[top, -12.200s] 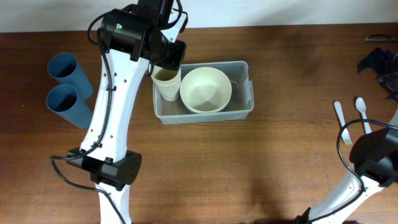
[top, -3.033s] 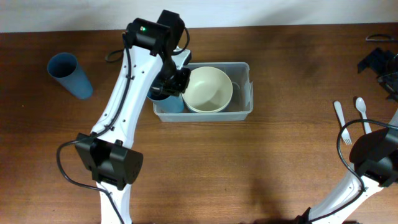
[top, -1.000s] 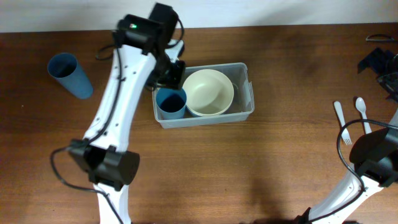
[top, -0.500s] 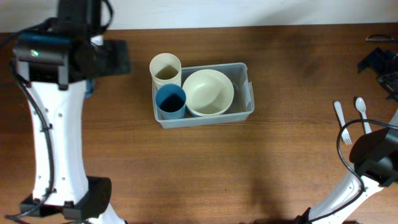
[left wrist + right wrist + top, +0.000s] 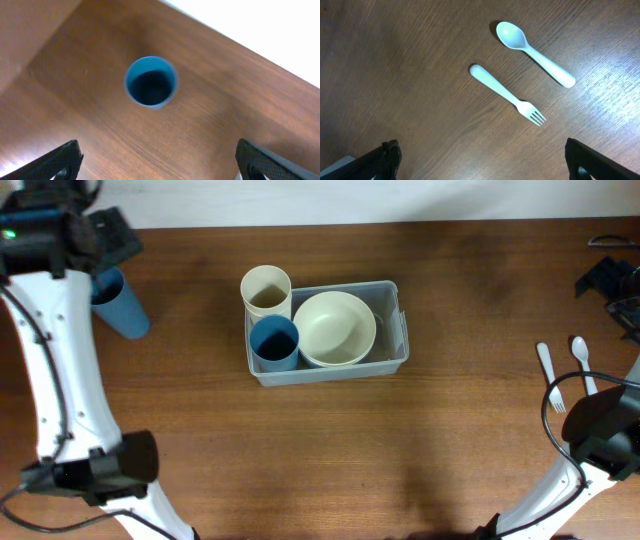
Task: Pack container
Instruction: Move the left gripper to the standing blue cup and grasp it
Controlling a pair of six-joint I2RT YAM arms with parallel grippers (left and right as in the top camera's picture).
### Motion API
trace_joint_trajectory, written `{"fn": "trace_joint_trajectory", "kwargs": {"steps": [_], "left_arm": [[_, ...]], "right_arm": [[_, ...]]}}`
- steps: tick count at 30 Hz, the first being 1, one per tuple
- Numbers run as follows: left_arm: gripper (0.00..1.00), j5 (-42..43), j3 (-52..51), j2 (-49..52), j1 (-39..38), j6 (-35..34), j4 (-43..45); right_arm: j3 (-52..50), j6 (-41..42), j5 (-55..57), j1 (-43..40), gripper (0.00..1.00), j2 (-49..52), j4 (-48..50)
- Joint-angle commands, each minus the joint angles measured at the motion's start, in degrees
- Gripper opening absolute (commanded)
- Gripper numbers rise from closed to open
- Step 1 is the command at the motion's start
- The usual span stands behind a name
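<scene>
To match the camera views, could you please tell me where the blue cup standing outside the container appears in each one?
Overhead: blue cup at the far left, in the upper part.
Left wrist: the cup sits upper centre, seen from straight above.
Right wrist: not in it.
Shared landmark: the wooden table.

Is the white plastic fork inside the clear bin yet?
No, the white plastic fork lies on the wooden table beside the white plastic spoon, well apart from the clear rectangular plastic container.

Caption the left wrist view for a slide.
Open left gripper hovering above an upright blue cup on the wooden table.
</scene>
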Motion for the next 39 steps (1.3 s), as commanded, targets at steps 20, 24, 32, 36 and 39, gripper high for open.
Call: {"fn": "trace_joint_trajectory", "kwargs": {"steps": [20,24,32,36,39], "left_arm": [[0.99,17.5,-0.1,19.6,15.8,-1.8,-0.7],[0.99,17.7,-0.1,19.8,15.8,-1.9,0.9],[0.99,17.7,-0.1,20.5,15.8,-2.3,1.1],[0.98,17.7,-0.1,21.7,15.8,-3.5,0.0],[0.98,17.7,-0.1,22.8,15.8,-3.7,-0.2]], "right_arm": [[-0.4,0.5,0.3,0.1,0.99,0.0,0.1],[-0.4,0.5,0.3,0.1,0.99,0.0,0.1],[-0.4,0.5,0.3,0.1,0.99,0.0,0.1],[-0.4,0.5,0.3,0.1,0.99,0.0,0.1],[-0.4,0.5,0.3,0.1,0.99,0.0,0.1]]}}
